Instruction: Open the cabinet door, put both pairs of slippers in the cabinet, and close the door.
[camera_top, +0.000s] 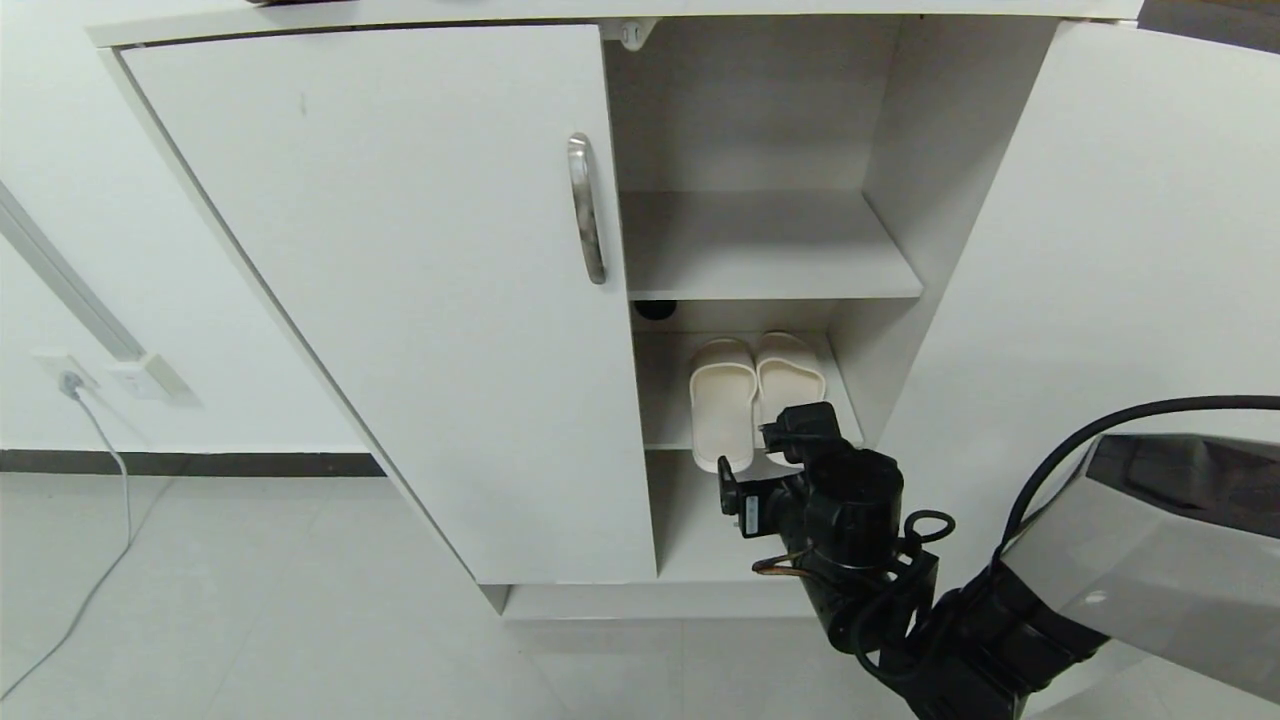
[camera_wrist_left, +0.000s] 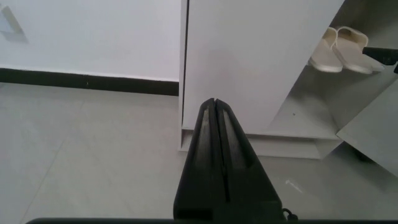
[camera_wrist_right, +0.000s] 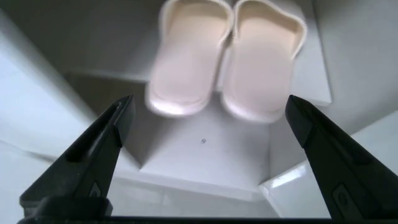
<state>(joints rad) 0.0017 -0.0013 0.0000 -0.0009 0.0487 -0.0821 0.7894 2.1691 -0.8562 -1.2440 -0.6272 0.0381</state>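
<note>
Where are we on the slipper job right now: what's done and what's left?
Done: the right door stands open, and one pair of slippers lies on the second shelf down. In hand: the right claw hangs open just in front of that pair, holding nothing; the left claw is shut and empty. Left: the other pair has to go in, then the door needs closing.

cream slippers (camera_top: 724, 400) side by side on lower shelf (camera_top: 661, 405); right door (camera_top: 1100, 250) open.
</note>
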